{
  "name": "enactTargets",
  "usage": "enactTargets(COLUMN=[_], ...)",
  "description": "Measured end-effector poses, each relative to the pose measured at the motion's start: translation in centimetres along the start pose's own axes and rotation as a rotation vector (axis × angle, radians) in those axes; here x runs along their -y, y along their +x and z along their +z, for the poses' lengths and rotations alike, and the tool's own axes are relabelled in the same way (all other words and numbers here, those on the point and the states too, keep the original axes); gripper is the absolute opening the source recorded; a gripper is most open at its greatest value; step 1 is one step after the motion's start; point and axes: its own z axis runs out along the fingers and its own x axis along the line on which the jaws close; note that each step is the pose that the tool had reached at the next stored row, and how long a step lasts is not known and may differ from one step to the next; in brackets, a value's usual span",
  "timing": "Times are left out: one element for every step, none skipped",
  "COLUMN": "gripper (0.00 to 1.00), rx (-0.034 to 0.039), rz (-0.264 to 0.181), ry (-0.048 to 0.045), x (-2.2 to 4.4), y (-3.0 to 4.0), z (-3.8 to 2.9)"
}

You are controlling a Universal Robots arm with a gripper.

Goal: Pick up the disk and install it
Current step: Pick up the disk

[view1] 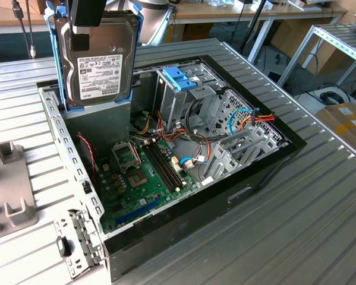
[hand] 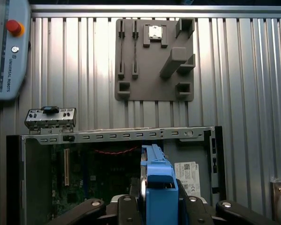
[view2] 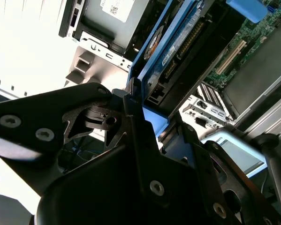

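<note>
The disk (view1: 99,66), a silver hard drive with a white label in a blue plastic frame, hangs upright above the back left corner of the open computer case (view1: 267,163). My gripper (view1: 81,41) comes down from above and is shut on the disk's upper edge. In the first wrist view the black fingers (hand: 126,211) flank the blue frame (hand: 157,180). In the second wrist view the disk (view2: 178,51) runs away from the gripper (view2: 147,119) toward the case interior. The drive cage with its blue handle (view1: 180,77) stands further toward the exterior view's right.
A grey power-supply box (view1: 100,127) sits just beneath the disk. The motherboard (view1: 142,178) and loose cables (view1: 249,119) lie inside the case. A grey fixture plate (hand: 154,58), a loose metal bracket (hand: 50,119) and a teach pendant (hand: 6,47) lie on the ribbed table.
</note>
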Motion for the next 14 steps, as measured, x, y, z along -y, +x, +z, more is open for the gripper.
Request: enactTargets(gripper=[0.37, 0.37, 0.37, 0.37, 0.37, 0.37, 0.37, 0.37, 0.37, 0.37, 0.37, 0.37, 0.37, 0.37], rx=[0.0001, 0.0002, 0.0001, 0.0001, 0.0001, 0.0001, 0.0001, 0.0001, 0.0001, 0.0001, 0.0001, 0.0001, 0.0001, 0.0001], rz=[0.0, 0.0, 0.0, 0.0, 0.0, 0.0, 0.0, 0.0, 0.0, 0.0, 0.0, 0.0, 0.0, 0.0], ry=[0.0, -0.0001, -0.0002, -0.0001, -0.0001, -0.0001, -0.0001, -0.0001, -0.0001, -0.0001, -0.0001, -0.0001, -0.0001, -0.0001], x=[0.02, 0.06, 0.08, 0.1, 0.12, 0.14, 0.16, 0.22, 0.27, 0.32, 0.36, 0.4, 0.44, 0.5], y=[0.0, 0.0, 0.0, 0.0, 0.0, 0.0, 0.0, 0.0, 0.0, 0.0, 0.0, 0.0, 0.0, 0.01], z=[0.0, 0.0, -0.01, -0.01, -0.01, -0.01, -0.01, -0.02, -0.02, -0.02, -0.02, -0.02, -0.03, -0.03])
